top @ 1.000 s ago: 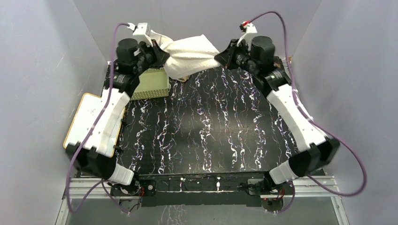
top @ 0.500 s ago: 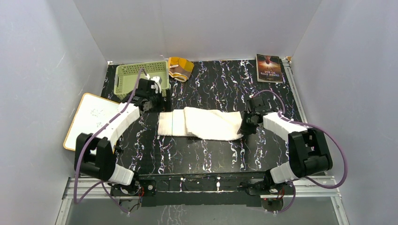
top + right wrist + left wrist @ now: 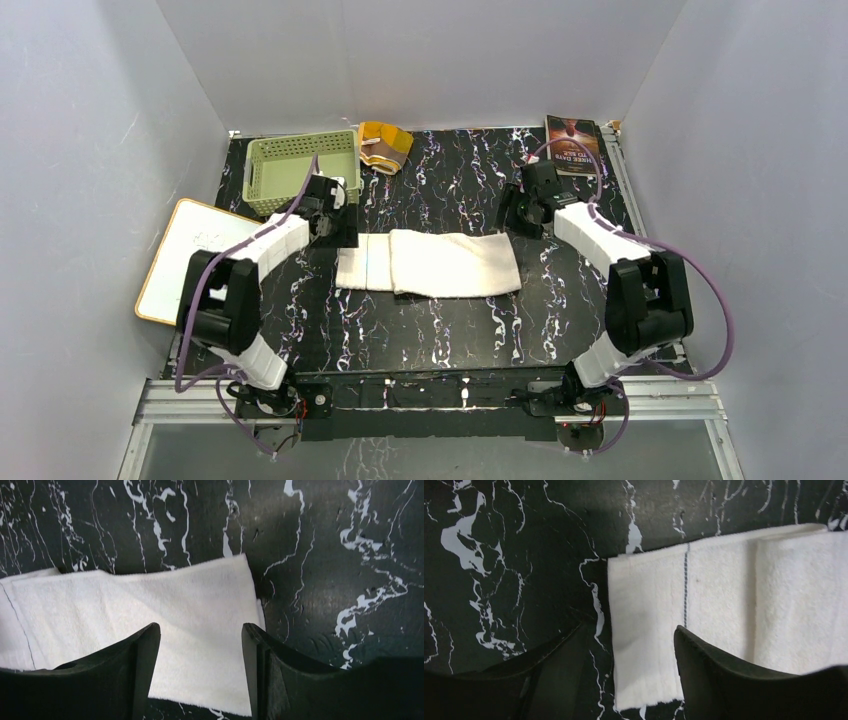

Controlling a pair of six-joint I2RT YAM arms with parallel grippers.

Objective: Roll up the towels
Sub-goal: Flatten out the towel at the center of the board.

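A white towel (image 3: 430, 263) lies flat as a long strip across the middle of the table, folded lengthwise. My left gripper (image 3: 338, 222) hovers over its left end, open and holding nothing. In the left wrist view the towel's (image 3: 724, 595) short edge runs between the spread fingers (image 3: 719, 680). My right gripper (image 3: 512, 218) stands open just behind the towel's right end; its wrist view has the cloth (image 3: 150, 605) under the gap between the fingers (image 3: 125, 675). A brown and orange towel (image 3: 384, 144) sits rolled at the back.
A green basket (image 3: 262, 178) stands at the back left, beside the rolled towel. A white board with a tan edge (image 3: 190, 262) leans off the table's left side. A dark book (image 3: 573, 145) lies in the back right corner.
A second ago both grippers held the white towel stretched high at the back. It now lies flat on the table; both grippers have let go and hover near its ends.
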